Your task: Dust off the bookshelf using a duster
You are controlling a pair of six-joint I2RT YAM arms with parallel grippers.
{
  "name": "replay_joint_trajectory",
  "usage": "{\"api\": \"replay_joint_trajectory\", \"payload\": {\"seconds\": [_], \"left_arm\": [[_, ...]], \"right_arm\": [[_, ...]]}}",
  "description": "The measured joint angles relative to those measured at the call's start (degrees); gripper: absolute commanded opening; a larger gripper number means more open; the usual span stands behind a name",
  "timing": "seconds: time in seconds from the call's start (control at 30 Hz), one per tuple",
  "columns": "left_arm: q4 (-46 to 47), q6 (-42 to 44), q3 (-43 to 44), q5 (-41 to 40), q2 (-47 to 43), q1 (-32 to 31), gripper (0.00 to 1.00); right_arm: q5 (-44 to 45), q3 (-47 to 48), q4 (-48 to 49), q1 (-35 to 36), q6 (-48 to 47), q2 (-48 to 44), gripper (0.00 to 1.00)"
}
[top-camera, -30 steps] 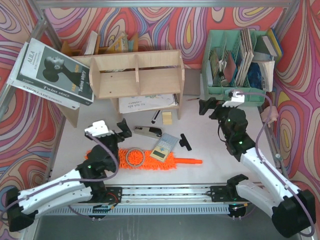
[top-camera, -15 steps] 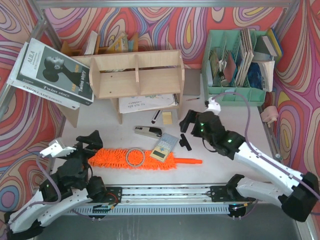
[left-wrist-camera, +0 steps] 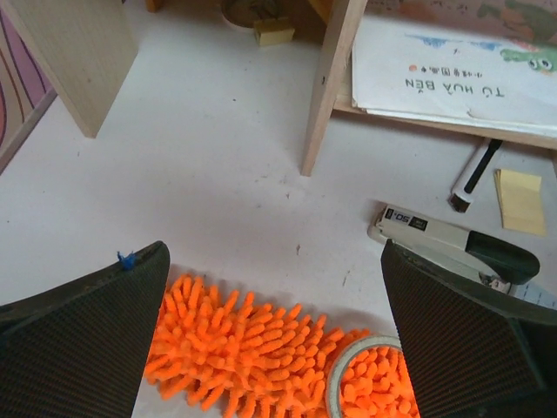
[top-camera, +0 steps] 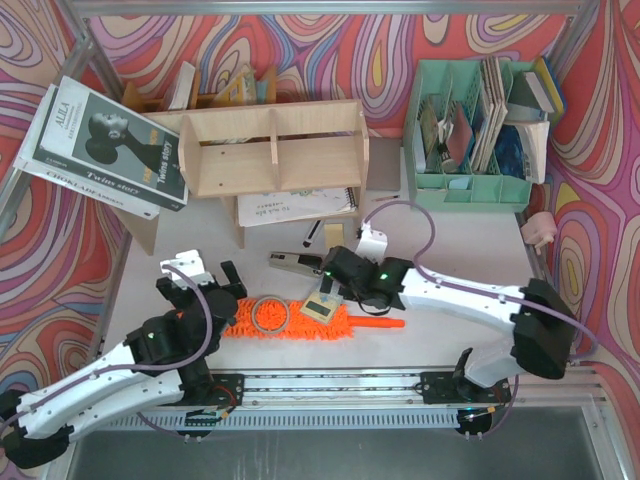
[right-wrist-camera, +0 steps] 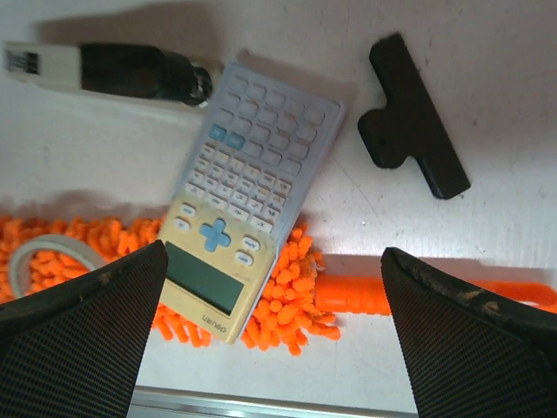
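The duster [top-camera: 300, 325] shows only in part: a calculator [right-wrist-camera: 248, 192] lies tilted across its pile near the handle end, a tape ring [left-wrist-camera: 338, 379] rests on its middle, and both wrist views cut it off at their edges. From overhead a finger of the right gripper shows dark against the pale calculator. The duster lies flat on the white table [left-wrist-camera: 218, 174], in front of the bookshelf [top-camera: 270, 150] and apart from it. Its head is shaggy orange chenille; its handle [right-wrist-camera: 348, 294] is a thin, smooth orange plastic rod. The left gripper [left-wrist-camera: 274, 248] hovers over the duster's tip opposite the handle, jaws spread wide and holding nothing. The right gripper [right-wrist-camera: 274, 252] hangs over the handle end, jaws just as wide and empty. The pads [left-wrist-camera: 87, 322] are black with a woven grain. Beyond the duster lie a grey-and-black stapler [left-wrist-camera: 452, 244] and a matte black clip [right-wrist-camera: 409, 117]. The bookshelf is pale plywood with upright dividers, a booklet [left-wrist-camera: 461, 74] half hidden on its lower tier
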Motion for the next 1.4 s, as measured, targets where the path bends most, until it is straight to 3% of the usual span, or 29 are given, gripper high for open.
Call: {"api": "replay_joint_trajectory", "payload": {"seconds": [0.23,0.53,0.9,1.4], "left_arm": [[6.51,6.56,-7.80,0.50,-2.34,0.00,0.98],[16.26,15.17,-13.11,2.01,-4.68,0.02,0.98],[19.04,16.31,-13.97,2.03,-4.90,0.02,0.98],[19.43,16.31,-14.08,2.21,-5.27,0.02,0.98]], "right_arm": [[-2.45,5.86,-4.20,2.01,4.26,10.16,0.98],[-2.99,14.12,-9.38,2.51,7.26,16.55,0.99],[-3.39,23.61,-20.22,2.56,14.05,27.12,0.98],[-2.80,28.46,-25.40,2.56,17.68,30.67,0.99]]}}
